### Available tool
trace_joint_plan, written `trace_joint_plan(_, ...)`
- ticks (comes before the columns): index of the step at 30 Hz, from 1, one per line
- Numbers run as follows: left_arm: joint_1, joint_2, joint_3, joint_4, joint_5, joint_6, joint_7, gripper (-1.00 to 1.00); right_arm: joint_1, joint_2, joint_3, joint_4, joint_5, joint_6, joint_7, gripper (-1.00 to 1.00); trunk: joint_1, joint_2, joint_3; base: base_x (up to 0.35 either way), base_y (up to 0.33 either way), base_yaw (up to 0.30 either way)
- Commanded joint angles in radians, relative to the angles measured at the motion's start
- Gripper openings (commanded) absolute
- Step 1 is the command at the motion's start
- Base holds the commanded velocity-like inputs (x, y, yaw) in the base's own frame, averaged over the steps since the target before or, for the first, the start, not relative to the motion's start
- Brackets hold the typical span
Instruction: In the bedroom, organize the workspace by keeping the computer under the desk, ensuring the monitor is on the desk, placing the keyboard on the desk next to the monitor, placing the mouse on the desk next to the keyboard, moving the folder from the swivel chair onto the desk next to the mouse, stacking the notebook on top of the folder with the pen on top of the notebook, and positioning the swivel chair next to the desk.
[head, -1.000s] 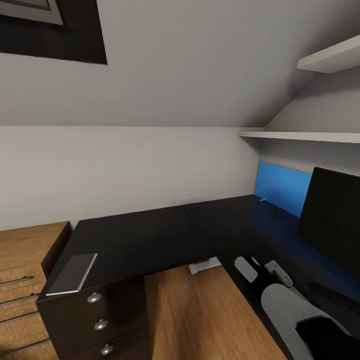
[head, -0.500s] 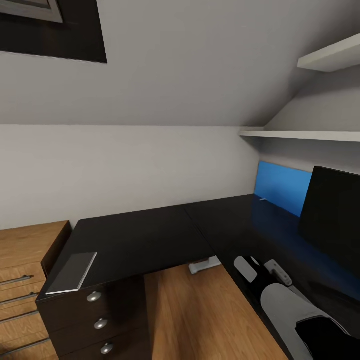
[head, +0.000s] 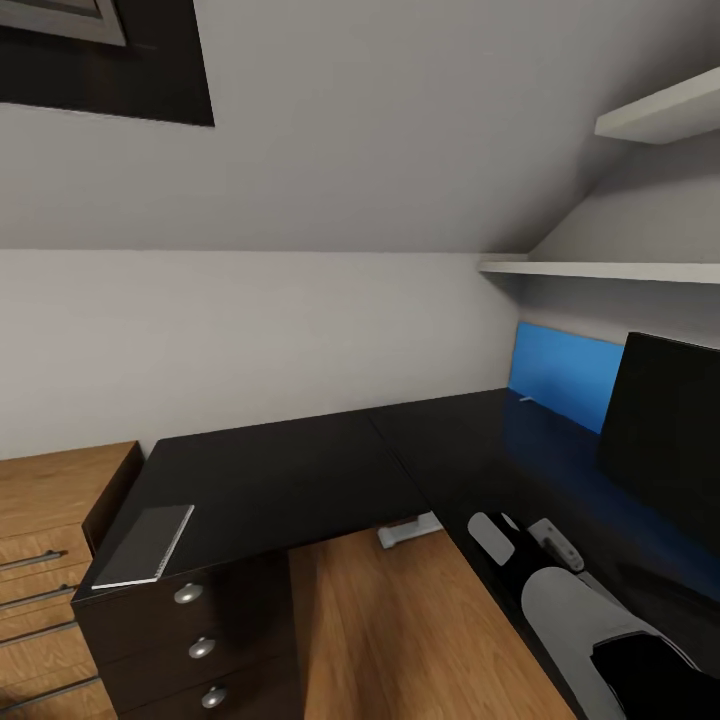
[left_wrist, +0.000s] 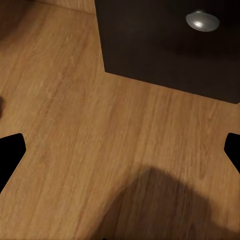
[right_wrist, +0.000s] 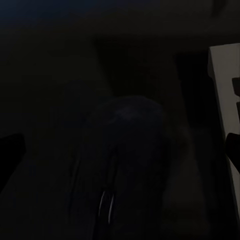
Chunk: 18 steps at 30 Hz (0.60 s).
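1. Here, the head view looks down on a large L-shaped table with a glossy black top (head: 300, 480) set into the corner of an attic room with a sloped grey ceiling.
2. A small, thin, grey-covered notebook (head: 145, 547) lies flat at the near left corner of the table, above a dark drawer unit with round silver knobs (head: 200, 640).
3. A wide flat monitor with a black front (head: 665, 440) stands upright on the right wing of the table, in front of a bright-blue wall panel (head: 562, 375).
4. A light-wood chest of drawers (head: 50, 530) stands just beside the table's left end, and a wood-plank floor (head: 400, 640) shows in the table's inner angle.
5. Two white shelves (head: 600, 270) are fixed to the wall above the monitor.
6. A white and black arm of the robot (head: 570, 590) reaches over the near right edge of the table.
7. The left end effector (left_wrist: 120, 150) is spread wide, its black fingertips (left_wrist: 10, 150) at opposite edges of the left wrist view, above bare floor near the drawer unit.
8. The right end effector (right_wrist: 120, 150) is also spread, over a very dark scene; what lies beneath it I cannot tell.
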Motion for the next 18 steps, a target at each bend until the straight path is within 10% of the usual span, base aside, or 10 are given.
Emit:
trace_joint_plan(1, 0.000, 0.001, -0.008, -0.002, 0.009, -0.003, 0.008, 1.00, -0.001, -0.001, 0.007, 0.000, -0.008, -0.005, -0.003, 1.00, 0.000, -0.001, -0.001, 0.000, 0.000, 0.000)
trace_joint_plan(12, 0.000, 0.001, -0.011, -0.002, 0.008, -0.003, 0.007, 1.00, -0.001, 0.018, 0.014, -0.040, 0.003, -0.007, -0.004, 1.00, 0.000, -0.001, -0.001, 0.000, 0.000, 0.000)
trace_joint_plan(18, 0.000, 0.001, -0.013, -0.001, 0.008, -0.003, 0.006, 1.00, -0.001, 0.065, 0.024, -0.062, 0.140, -0.082, -0.057, 1.00, 0.000, -0.001, -0.001, 0.000, 0.000, 0.080)
